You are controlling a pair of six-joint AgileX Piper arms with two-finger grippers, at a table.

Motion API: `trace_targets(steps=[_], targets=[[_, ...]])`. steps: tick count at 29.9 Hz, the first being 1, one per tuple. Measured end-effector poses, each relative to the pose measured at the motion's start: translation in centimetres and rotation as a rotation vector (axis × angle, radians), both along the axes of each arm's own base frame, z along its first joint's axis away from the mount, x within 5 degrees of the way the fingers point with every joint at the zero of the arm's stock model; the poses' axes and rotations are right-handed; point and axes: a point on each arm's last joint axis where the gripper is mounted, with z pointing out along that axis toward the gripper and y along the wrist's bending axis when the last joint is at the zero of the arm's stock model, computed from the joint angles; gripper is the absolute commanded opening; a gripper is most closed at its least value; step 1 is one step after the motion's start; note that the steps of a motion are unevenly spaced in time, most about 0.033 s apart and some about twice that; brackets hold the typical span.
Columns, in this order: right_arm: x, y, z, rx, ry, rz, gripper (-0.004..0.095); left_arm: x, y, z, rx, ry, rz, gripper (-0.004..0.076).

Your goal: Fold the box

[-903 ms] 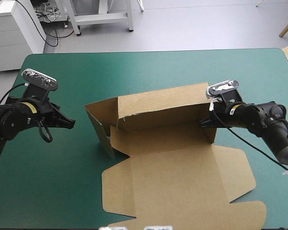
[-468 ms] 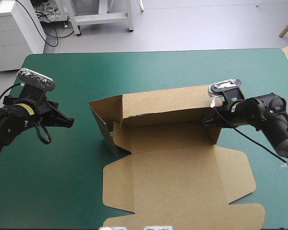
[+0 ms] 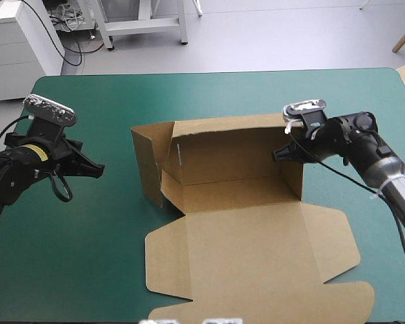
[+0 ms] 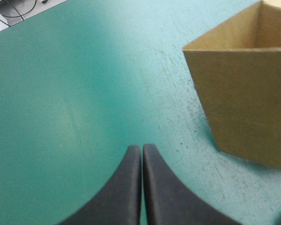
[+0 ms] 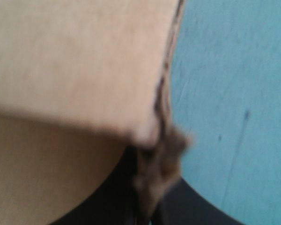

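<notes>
Since just before, the back wall [image 3: 223,152] of the box [image 3: 236,196] has swung from a forward lean to near upright. The left end flap [image 3: 147,162] has come round with it, and the right tool [image 3: 278,155] has come down and moved inward with the wall's right end. I judge the rear of the tray is being stood up, with the side walls yet to be tucked. The box sits in the middle of the desk [image 3: 88,256], its lid panel [image 3: 256,263] flat toward the near edge. The right tool is clamped on the wall's upper right corner, board edge pinched between its fingers, arm reaching in from the right. The left tool [image 3: 98,169] hovers well apart to the box's left, fingers pressed together on nothing, pointing toward the flap
</notes>
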Motion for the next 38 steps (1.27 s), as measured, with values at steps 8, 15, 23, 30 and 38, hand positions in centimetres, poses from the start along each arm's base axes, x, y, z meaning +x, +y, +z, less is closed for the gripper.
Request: trace_targets(steps=[8,15,23,30,38], targets=[[4.7,1.0,-1.4,0.025,-0.124,-0.009,0.0140,0.0,0.0,0.1,-0.002,-0.007,-0.001,-0.0008],[4.7,1.1,-2.4,-0.010,-0.018,0.015,0.0624,0.0,0.0,0.1,-0.002,-0.007,-0.001,-0.0008],[3.9,0.8,3.7,-0.025,-0.090,0.028,0.0759,0.0,0.0,0.1,-0.002,-0.007,-0.001,-0.0008],[0.6,-0.2,10.8,-0.018,-0.221,0.023,0.0759,0.0,0.0,0.1,-0.002,-0.007,-0.001,-0.0008],[-0.8,-0.6,12.1,-0.019,-0.233,0.022,0.0759,0.0,0.0,0.1,-0.002,-0.006,-0.001,-0.0008]])
